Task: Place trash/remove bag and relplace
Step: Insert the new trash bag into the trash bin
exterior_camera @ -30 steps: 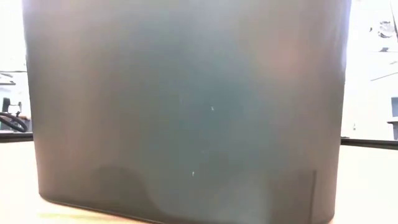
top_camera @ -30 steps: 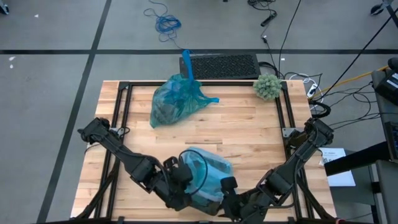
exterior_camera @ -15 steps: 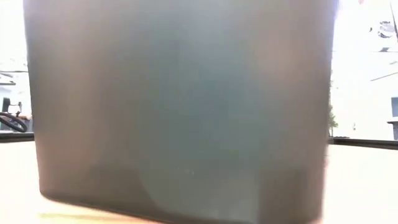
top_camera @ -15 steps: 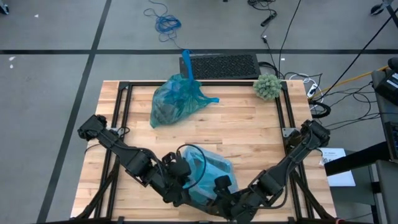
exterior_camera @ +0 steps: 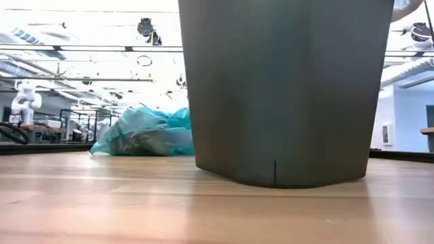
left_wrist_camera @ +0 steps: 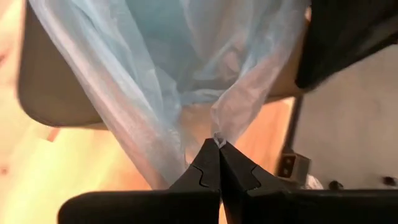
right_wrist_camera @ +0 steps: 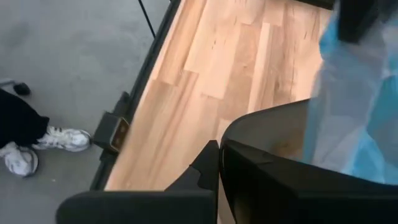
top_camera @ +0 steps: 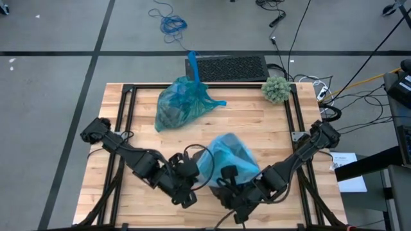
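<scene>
1. A grey trash bin (exterior_camera: pixel 285 88) is seen standing upright on the wooden table (top_camera: pixel 257 122), toward the 6 o'clock edge in the high view, lined with a light blue bag (top_camera: pixel 228 154) whose loose plastic billows over the rim.
2. The left gripper (top_camera: pixel 190 186) is placed at the bin's 9 o'clock side; its fingers (left_wrist_camera: pixel 208 171) are pressed together, and a thin fold of the light blue bag is pinched at their tips.
3. The right gripper (top_camera: pixel 228 189) is held at the bin's 6 o'clock side; its fingers (right_wrist_camera: pixel 211 165) are closed together against the bin's rim, and whether any plastic is caught between them cannot be told.
4. A filled teal bag (top_camera: pixel 182 102), knotted at the top, is seen lying on the table at 11 o'clock from the bin, well apart from it; brownish trash (top_camera: pixel 170 115) shows dimly through the plastic.
5. A fuzzy grey-green ball (top_camera: pixel 277 89) rests at the table's 1 o'clock corner.
6. A person's white shoes (right_wrist_camera: pixel 43 146) are visible on the floor beside the table in the right wrist view.
</scene>
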{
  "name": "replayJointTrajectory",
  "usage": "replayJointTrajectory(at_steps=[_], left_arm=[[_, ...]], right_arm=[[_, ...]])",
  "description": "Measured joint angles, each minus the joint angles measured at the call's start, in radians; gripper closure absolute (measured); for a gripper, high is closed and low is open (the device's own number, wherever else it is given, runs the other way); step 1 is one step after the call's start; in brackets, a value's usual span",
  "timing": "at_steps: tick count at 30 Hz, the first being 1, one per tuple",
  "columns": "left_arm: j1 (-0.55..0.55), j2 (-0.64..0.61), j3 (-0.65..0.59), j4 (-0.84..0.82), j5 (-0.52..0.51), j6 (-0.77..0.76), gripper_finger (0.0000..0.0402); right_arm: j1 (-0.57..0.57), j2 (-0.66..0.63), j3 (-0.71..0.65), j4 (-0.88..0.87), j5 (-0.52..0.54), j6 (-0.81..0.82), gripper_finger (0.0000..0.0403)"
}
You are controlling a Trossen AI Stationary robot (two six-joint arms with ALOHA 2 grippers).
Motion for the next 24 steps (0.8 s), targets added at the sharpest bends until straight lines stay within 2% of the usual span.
replayJointTrajectory(at_steps=[17, 24], left_arm=[[0.249, -0.049, 0.000, -0.056, -0.023, 0.204, 0.0402], [0.324, -0.050, 0.000, -0.047, 0.097, 0.292, 0.0402]], right_arm=[[-0.124, -0.041, -0.002, -0.149, -0.015, -0.164, 0.0403], [-0.172, -0.049, -0.002, -0.147, -0.121, -0.114, 0.0388]])
